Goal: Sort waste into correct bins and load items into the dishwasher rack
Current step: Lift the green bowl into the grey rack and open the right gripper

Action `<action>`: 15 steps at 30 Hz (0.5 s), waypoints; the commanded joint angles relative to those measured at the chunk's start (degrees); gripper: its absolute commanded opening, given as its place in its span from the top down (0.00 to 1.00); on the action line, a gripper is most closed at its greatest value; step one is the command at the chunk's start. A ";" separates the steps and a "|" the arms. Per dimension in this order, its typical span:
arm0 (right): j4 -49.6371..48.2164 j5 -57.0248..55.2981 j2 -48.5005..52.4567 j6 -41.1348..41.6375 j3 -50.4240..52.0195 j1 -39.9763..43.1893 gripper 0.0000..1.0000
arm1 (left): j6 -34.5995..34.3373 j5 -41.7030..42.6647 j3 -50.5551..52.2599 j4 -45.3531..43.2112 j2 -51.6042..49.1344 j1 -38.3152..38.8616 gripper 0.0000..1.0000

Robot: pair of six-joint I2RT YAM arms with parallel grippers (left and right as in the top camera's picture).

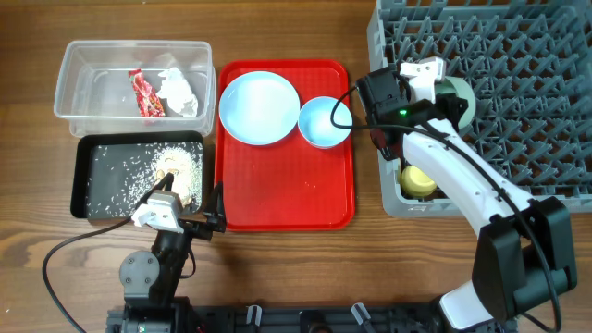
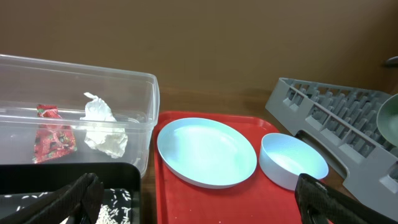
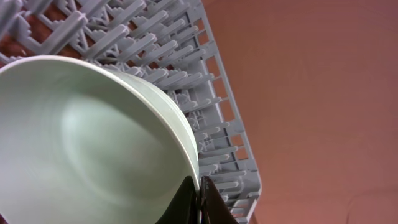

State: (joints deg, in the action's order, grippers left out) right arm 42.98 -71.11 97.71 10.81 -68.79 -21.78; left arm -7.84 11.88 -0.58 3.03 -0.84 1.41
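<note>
While the right jaws pinch closed on the rim of the mint green bowl (image 3: 93,143), it hangs tilted over the left side of the dishwasher rack (image 1: 518,92). Yellow cup (image 1: 418,178) sits in the rack's near-left corner. Left jaws spread wide, empty, beside the black tray (image 1: 92,185) of food scraps (image 1: 176,166). Plate (image 1: 260,107) and blue bowl (image 1: 325,122) on red tray (image 1: 287,199); wrapper (image 1: 146,93) and tissue (image 1: 178,90) in clear tub (image 1: 69,92).

Prob. a robot lab bench: plain wooden table (image 1: 28,268) w/ black mounting rail (image 1: 305,320) at its edge, dishwasher rack (image 1: 518,74) set on top.
</note>
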 commanded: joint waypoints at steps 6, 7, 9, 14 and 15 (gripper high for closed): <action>-0.33 6.23 0.55 -3.41 0.17 -0.46 0.96 | -0.31 0.31 0.26 0.24 0.31 0.20 0.00; -0.24 7.39 0.55 -3.52 0.17 -1.03 0.96 | -0.31 0.31 0.26 0.24 0.31 0.20 0.00; 0.17 9.14 0.55 -4.04 0.17 -2.38 0.94 | -0.31 0.31 0.26 0.24 0.31 0.20 0.00; 2.62 14.69 0.52 -4.87 0.17 -6.75 0.88 | -0.31 0.31 0.26 0.24 0.31 0.20 0.00; 3.67 15.21 0.31 -4.09 0.13 -7.89 0.84 | -0.31 0.31 0.26 0.24 0.31 0.20 0.00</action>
State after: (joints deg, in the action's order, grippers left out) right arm 45.47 -65.17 97.65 6.94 -68.82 -26.37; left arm -7.86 11.88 -0.58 3.05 -0.84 1.41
